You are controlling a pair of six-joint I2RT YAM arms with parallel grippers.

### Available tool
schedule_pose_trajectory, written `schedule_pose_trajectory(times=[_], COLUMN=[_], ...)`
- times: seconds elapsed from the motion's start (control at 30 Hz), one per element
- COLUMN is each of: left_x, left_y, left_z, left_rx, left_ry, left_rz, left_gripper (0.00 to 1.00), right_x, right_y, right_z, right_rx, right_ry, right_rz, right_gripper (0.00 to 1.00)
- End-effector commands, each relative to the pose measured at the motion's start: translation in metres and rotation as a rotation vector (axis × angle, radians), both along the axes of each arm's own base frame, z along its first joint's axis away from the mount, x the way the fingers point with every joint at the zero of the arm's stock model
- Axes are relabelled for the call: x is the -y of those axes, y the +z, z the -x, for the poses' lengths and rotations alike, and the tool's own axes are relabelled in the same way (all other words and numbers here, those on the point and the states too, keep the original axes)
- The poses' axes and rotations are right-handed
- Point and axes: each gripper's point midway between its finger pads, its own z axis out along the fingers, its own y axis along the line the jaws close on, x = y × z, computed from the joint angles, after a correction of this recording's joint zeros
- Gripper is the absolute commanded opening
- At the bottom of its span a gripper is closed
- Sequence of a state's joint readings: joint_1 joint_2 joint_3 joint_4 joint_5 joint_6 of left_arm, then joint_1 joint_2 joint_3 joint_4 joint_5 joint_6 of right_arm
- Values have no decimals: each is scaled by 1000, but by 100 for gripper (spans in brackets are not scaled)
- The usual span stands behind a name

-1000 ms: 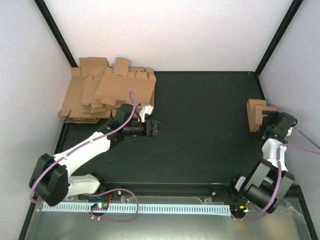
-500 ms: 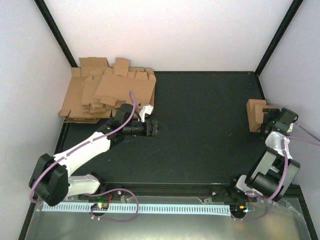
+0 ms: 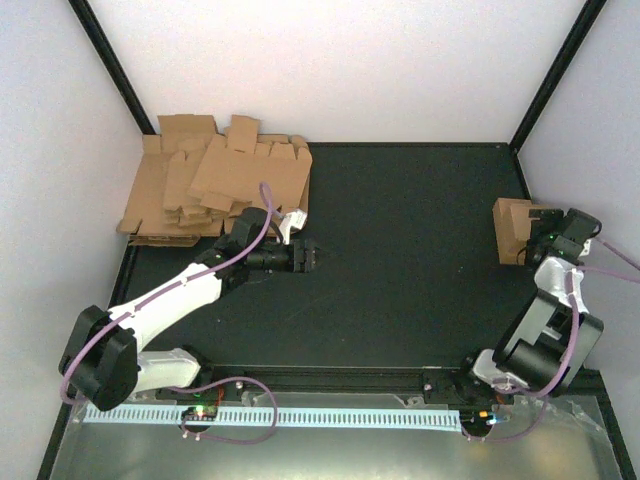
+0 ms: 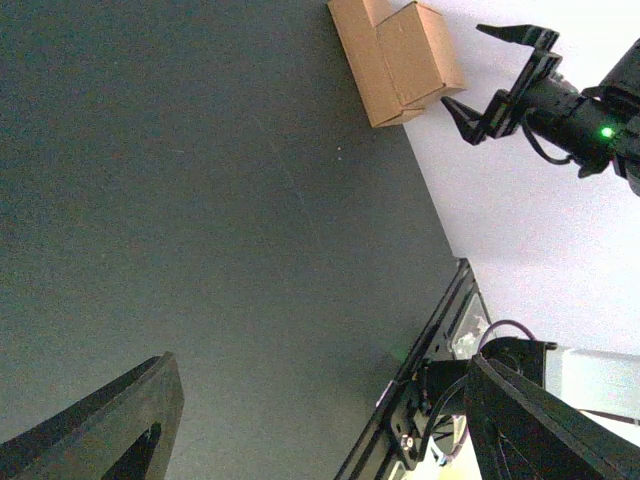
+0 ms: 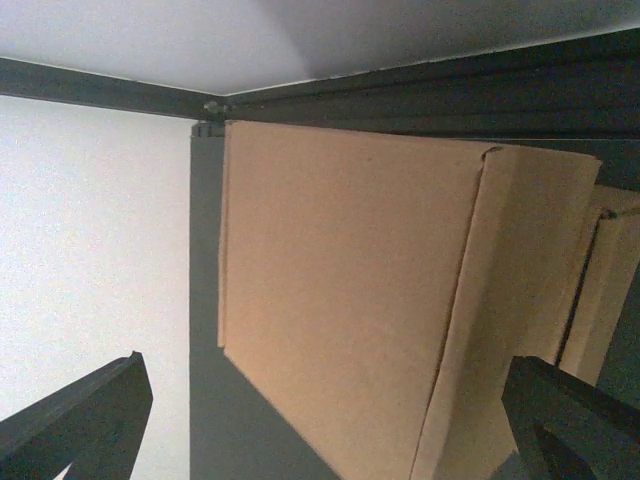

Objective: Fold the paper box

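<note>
- Spread wide on the right gripper (image 4: 462,65), gripping nothing (tips just short of the paper box (image 4: 420,52)).
- Parted on the left gripper (image 3: 312,257) too, empty, well apart from the paper box.
- Touching the paper box: a second cardboard brick (image 4: 355,40).
- Farthest from the paper box: heap of flat blanks (image 3: 215,185).

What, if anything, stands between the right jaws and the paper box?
Nothing visible. The open right gripper faces the paper box directly, with an open gap between them. A second cardboard box sits beside it, off the path.
</note>
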State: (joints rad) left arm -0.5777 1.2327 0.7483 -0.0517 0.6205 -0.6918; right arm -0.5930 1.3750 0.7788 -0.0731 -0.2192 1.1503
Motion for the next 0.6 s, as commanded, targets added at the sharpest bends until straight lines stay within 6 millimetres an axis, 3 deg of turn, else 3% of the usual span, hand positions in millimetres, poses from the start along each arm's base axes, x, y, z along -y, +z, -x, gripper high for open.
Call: schedule_pose_trajectory(times=[0.0,0.13,0.4,0.53,0.57], left_x=[3,1,-13,-32,-40], left_y=[6,9,20,29,30], left_z=[-3,-5,-21,-33,-37], left_rx=[22,46,159,260,294], left_ry=[-1,8,54,120,146], left_rz=[12,1,-118,-198,-230], left_gripper=[80,82,85,98,99], right_x=[-7,-38,-161,-206,-222], right_y=[26,54,114,125,120], right_z=[11,20,-9,-14,-13], right_rx=[27,35,187,262,279], right_ry=[13,105,566,720,785], right_rz=[56,190,601,881,967], right_gripper=[100,99,99,99,99])
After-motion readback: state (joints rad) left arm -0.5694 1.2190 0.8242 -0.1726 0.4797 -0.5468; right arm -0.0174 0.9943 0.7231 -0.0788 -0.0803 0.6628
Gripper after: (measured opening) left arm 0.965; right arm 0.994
